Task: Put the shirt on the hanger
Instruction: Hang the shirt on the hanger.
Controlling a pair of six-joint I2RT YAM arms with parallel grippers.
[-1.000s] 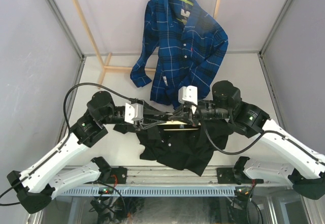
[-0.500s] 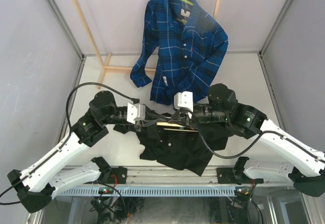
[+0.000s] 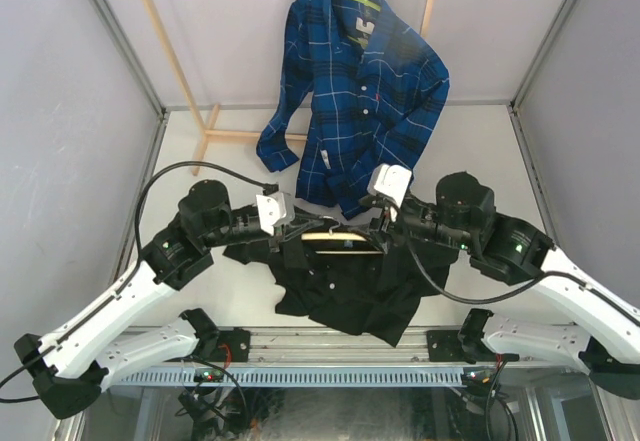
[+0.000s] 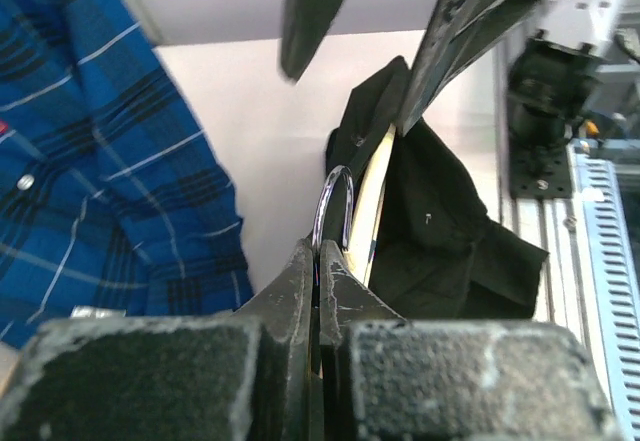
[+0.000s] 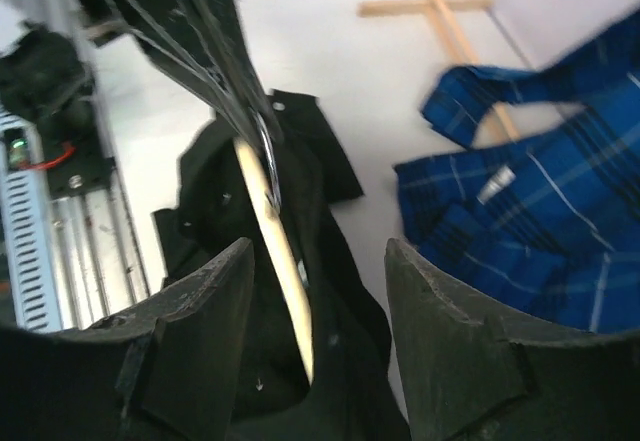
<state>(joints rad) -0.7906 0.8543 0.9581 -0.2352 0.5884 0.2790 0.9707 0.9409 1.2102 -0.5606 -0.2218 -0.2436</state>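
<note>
Left claw [image 4: 318, 261] clamps the hook [image 4: 335, 196] of the hanger [image 3: 335, 235]; right claw [image 5: 318, 256] gapes empty at 3 o'clock. Seemingly mid-threading: next I pull the black shirt [image 3: 345, 296] over its arm.

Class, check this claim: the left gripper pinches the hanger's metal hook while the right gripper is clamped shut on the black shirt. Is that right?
No. The right gripper is open, fingers spread above the black shirt and gripping nothing; the right wrist view shows it. The left gripper does pinch the hanger's metal hook.
</note>
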